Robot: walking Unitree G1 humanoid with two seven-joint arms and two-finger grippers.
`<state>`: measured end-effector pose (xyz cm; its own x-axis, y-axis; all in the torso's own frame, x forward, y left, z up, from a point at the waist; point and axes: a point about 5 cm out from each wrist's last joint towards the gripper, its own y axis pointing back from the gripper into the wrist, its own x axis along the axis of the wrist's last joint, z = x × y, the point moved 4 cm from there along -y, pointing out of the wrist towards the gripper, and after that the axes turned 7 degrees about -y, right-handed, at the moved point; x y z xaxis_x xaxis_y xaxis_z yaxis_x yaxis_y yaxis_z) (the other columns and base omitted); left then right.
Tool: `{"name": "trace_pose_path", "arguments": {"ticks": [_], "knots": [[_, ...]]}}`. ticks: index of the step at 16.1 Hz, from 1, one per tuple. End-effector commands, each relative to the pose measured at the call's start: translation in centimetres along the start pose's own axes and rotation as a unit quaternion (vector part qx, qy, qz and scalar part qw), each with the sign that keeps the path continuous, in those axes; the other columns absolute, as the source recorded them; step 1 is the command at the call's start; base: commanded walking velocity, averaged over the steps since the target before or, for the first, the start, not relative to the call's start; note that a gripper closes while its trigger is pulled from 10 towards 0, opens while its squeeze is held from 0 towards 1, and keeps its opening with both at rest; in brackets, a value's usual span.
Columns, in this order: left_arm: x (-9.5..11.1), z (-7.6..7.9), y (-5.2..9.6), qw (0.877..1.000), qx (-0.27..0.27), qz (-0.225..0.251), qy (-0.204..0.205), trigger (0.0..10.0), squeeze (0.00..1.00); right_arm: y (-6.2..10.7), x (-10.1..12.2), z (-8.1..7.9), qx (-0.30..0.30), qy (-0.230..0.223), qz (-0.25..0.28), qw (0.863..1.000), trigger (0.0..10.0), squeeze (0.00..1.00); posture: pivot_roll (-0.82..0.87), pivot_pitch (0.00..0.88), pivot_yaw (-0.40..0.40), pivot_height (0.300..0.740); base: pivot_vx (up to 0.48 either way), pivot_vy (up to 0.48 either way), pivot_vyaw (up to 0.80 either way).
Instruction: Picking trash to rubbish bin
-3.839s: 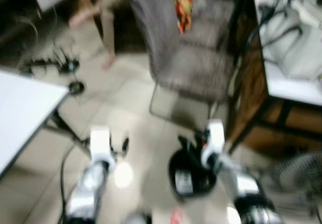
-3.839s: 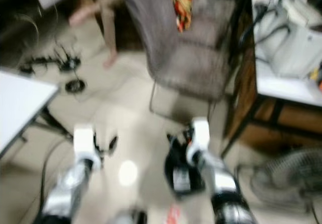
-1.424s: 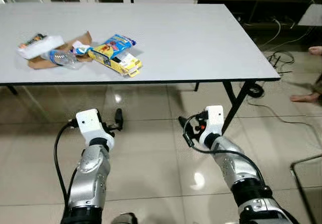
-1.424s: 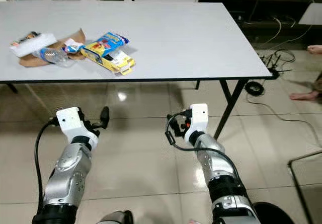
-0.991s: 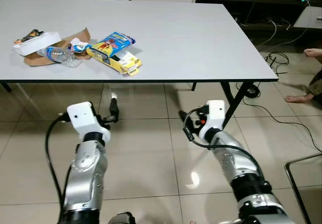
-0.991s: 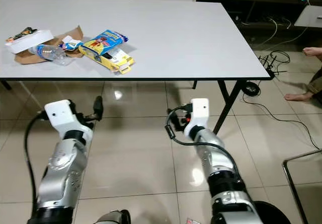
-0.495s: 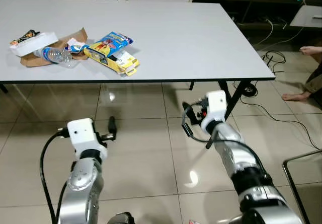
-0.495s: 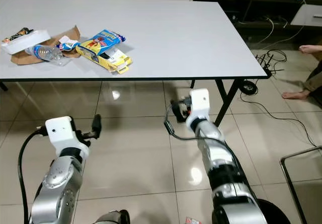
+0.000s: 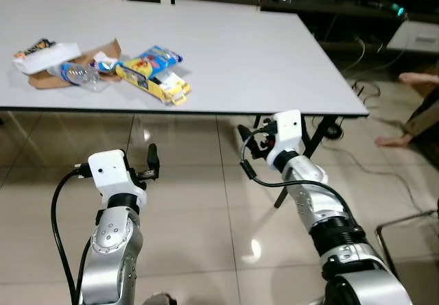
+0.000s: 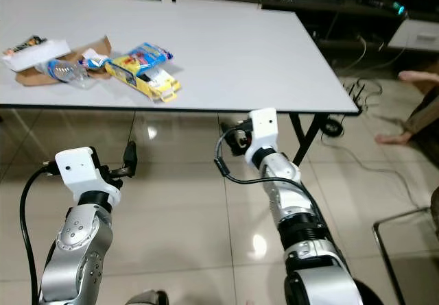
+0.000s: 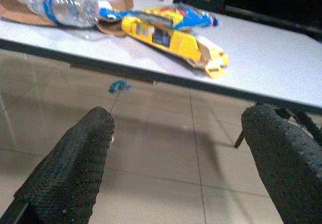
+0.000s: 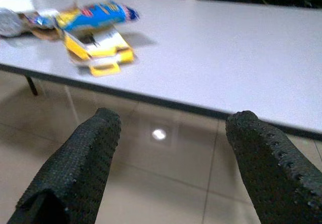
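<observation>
White table (image 9: 247,51) is carrying the trash near its left edge: yellow carton (image 9: 152,84), blue snack bag (image 9: 155,55), plastic bottle (image 9: 77,75), brown cardboard (image 9: 51,80). Left gripper (image 11: 176,153) and right gripper (image 12: 171,153) are both held spread wide, empty, in front of the table's front edge.

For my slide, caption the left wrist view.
Open left gripper faces a white table holding a yellow carton, plastic bottle and snack wrapper.
</observation>
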<state>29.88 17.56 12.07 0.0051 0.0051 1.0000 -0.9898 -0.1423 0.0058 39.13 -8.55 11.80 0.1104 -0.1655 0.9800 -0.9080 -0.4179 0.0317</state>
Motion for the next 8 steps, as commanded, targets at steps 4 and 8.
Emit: {"name": "trace_pose_path", "arguments": {"ticks": [4,8], "knots": [[1.8,0.3,-0.7,0.999,0.006,0.029,0.012,10.0,0.0,0.2,0.3,0.4,0.0,0.02,0.006,1.0,10.0,0.0,0.0,0.016,-0.107,0.74,0.332,0.26,0.0],[1.7,0.7,-0.9,0.999,0.002,0.027,0.018,10.0,0.0,0.5,0.3,1.1,-0.009,0.027,0.006,1.0,10.0,0.0,-0.01,0.018,-0.105,0.74,0.334,0.277,0.0]]}}
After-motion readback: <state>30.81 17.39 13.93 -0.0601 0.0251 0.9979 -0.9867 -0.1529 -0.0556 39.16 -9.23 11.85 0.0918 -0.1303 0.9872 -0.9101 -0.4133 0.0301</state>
